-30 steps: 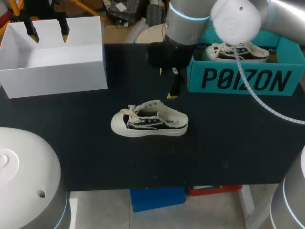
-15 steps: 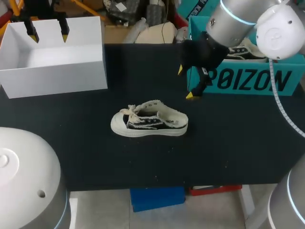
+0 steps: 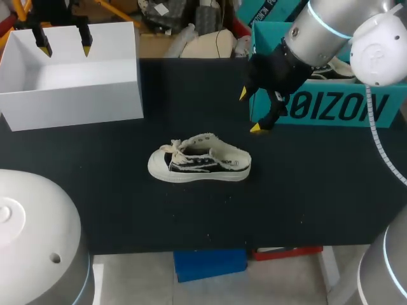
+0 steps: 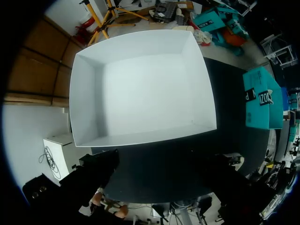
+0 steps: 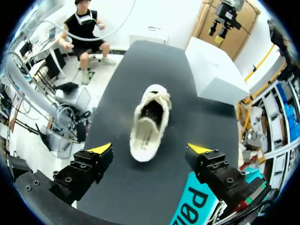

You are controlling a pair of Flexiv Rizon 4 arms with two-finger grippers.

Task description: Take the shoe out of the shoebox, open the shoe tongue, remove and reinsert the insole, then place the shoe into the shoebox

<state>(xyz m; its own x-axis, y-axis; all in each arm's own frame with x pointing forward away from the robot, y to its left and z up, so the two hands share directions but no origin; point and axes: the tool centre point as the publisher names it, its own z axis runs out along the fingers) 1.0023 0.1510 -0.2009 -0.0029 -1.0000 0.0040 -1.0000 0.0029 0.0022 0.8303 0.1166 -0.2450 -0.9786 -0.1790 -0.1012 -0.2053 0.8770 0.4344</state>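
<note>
The right claw (image 3: pixel 249 111), spread and empty, has swung aside toward the teal shoebox (image 3: pixel 381 111), leaving the shoe (image 3: pixel 200 163) out on the table (image 3: pixel 305 190), so opening its tongue seems next.

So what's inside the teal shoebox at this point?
A black-and-white sneaker lies in the teal shoebox, only part of its sole and laces showing. The right arm covers the rest of it and much of the box's inside.
</note>
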